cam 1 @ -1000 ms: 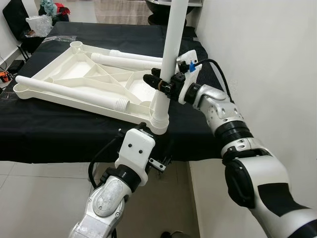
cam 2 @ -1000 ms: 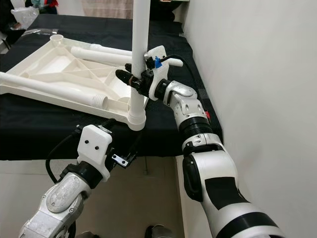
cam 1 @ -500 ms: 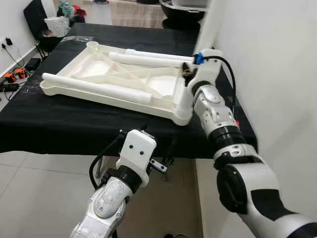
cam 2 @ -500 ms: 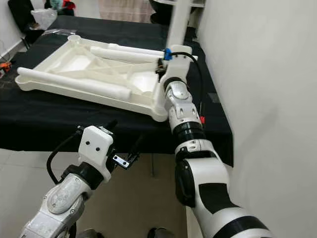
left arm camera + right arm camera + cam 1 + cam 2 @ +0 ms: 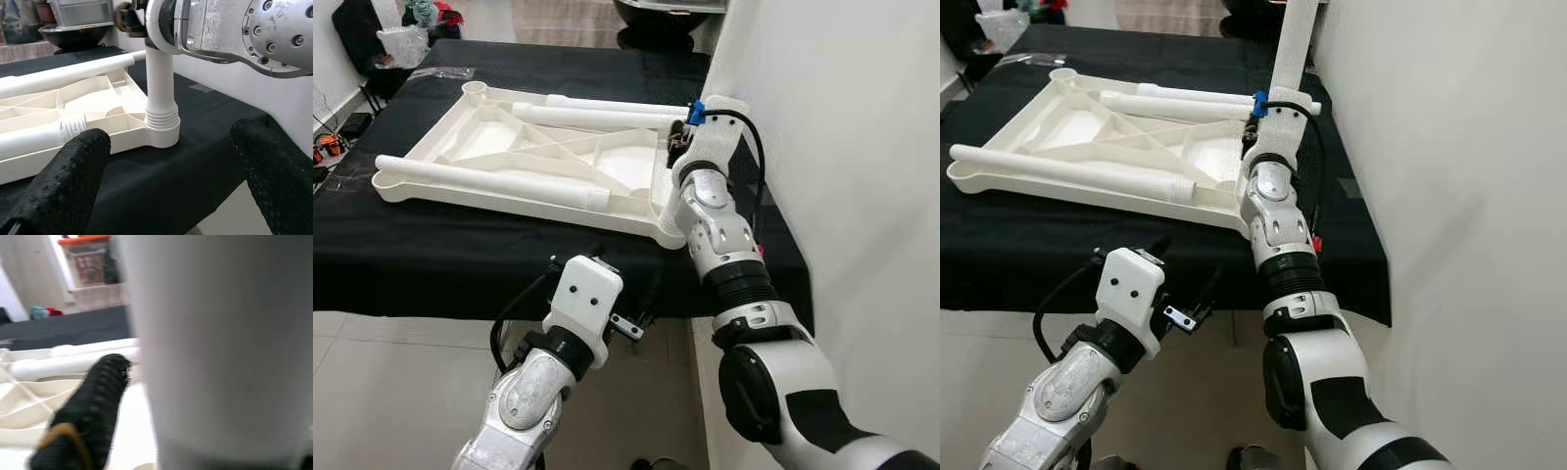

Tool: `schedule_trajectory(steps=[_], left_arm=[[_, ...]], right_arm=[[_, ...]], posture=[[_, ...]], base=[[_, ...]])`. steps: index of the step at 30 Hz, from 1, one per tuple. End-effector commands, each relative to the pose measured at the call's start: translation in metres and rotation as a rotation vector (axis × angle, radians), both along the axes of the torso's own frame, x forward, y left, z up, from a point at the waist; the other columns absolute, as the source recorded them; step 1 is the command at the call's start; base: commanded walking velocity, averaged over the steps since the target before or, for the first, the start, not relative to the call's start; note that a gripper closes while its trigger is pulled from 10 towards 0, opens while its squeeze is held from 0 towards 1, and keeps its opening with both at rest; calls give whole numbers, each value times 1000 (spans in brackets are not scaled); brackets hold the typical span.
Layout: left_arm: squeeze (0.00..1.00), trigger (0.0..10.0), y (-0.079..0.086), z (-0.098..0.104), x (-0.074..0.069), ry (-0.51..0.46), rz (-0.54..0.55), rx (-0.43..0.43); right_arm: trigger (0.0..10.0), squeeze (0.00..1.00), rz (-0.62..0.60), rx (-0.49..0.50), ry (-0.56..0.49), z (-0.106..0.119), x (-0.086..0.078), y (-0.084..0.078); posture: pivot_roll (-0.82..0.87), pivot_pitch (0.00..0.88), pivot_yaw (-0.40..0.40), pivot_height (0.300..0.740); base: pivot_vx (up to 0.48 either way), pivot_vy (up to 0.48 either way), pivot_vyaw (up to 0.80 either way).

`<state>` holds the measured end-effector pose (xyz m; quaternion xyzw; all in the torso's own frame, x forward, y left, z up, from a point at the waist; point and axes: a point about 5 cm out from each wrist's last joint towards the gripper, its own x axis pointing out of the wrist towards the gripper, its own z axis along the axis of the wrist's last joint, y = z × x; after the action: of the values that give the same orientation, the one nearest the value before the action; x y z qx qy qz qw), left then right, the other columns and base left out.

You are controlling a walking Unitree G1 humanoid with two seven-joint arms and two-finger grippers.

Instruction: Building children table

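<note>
The white plastic tabletop (image 5: 509, 147) lies upside down on the black table (image 5: 431, 264). One white leg (image 5: 1291, 49) stands upright in the socket at its near right corner (image 5: 161, 129). My right gripper (image 5: 1253, 125) is open around that leg a little above the socket; a black finger (image 5: 93, 416) stands clear of its side. Three loose legs lie on the tabletop, one along the front (image 5: 489, 181) and two along the back (image 5: 607, 116). Below the table's front edge, my left gripper (image 5: 171, 142) is open with nothing in it, pointing at the socket.
A white wall (image 5: 852, 147) runs close along the table's right side. Behind the table stand a dark bowl (image 5: 666, 10) and, far left, a chair with a plastic bag (image 5: 396, 44). Tiled floor (image 5: 372, 392) lies in front.
The camera has shifted. My right hand has swung round the upright leg, from its right side to its near side, with its fingers open around it. The left arm has not moved.
</note>
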<state>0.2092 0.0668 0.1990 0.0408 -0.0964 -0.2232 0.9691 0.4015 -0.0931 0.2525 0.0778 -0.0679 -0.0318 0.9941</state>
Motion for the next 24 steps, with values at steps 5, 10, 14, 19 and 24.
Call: schedule_trajectory(steps=[5, 10, 14, 19, 24], left_arm=[[0, 10000, 1, -3, 1, 11, 6, 5], [0, 10000, 1, -3, 1, 9, 7, 6], [0, 10000, 0, -2, 2, 7, 8, 2], [0, 10000, 1, -1, 2, 5, 11, 2], [0, 10000, 2, -1, 2, 4, 14, 4]], right_arm=[[10000, 0, 309, 13, -11, 9, 4, -1], [10000, 0, 743, -9, -3, 5, -5, 0], [10000, 0, 1009, -75, 4, -7, -15, -8], [10000, 0, 1029, -105, -19, -5, -10, -4], [10000, 0, 1002, -111, -22, -2, -5, 9]], posture=[[68, 80, -105, 740], [65, 82, -107, 740], [72, 85, -108, 740], [77, 91, -106, 740], [80, 92, -107, 740]], base=[[0, 0, 0], [0, 0, 0], [0, 0, 0], [0, 0, 0], [0, 0, 0]])
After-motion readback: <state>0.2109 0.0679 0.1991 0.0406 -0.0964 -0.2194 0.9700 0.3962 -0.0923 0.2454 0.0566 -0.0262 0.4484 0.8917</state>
